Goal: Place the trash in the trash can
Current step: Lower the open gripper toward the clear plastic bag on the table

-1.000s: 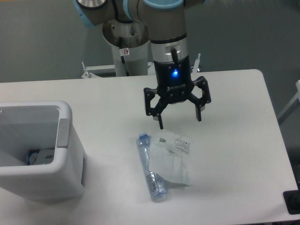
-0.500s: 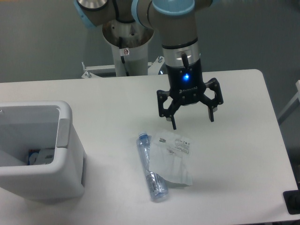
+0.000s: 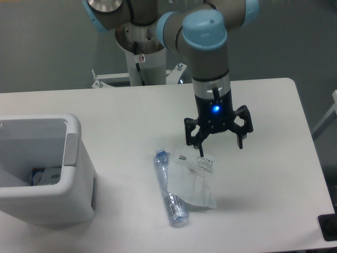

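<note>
A flat crinkled clear plastic bag (image 3: pixel 193 179) with a small white label lies on the white table. A crushed clear bottle (image 3: pixel 169 188) with a blue cap lies along the bag's left edge, cap towards the back. My gripper (image 3: pixel 220 150) is open and empty, pointing down, high above the bag's upper right corner. One fingertip (image 3: pixel 200 153) is over the bag's label. The white trash can (image 3: pixel 39 168) stands at the left, far from the gripper, with some items inside.
The robot's base column (image 3: pixel 139 52) stands behind the table. The table's right edge (image 3: pixel 310 153) is near the gripper. A dark object (image 3: pixel 329 226) shows at the lower right corner.
The gripper has moved right and lower, from behind the bottle's cap to over the bag's upper right corner. It stays open. The bag and bottle have not moved.
</note>
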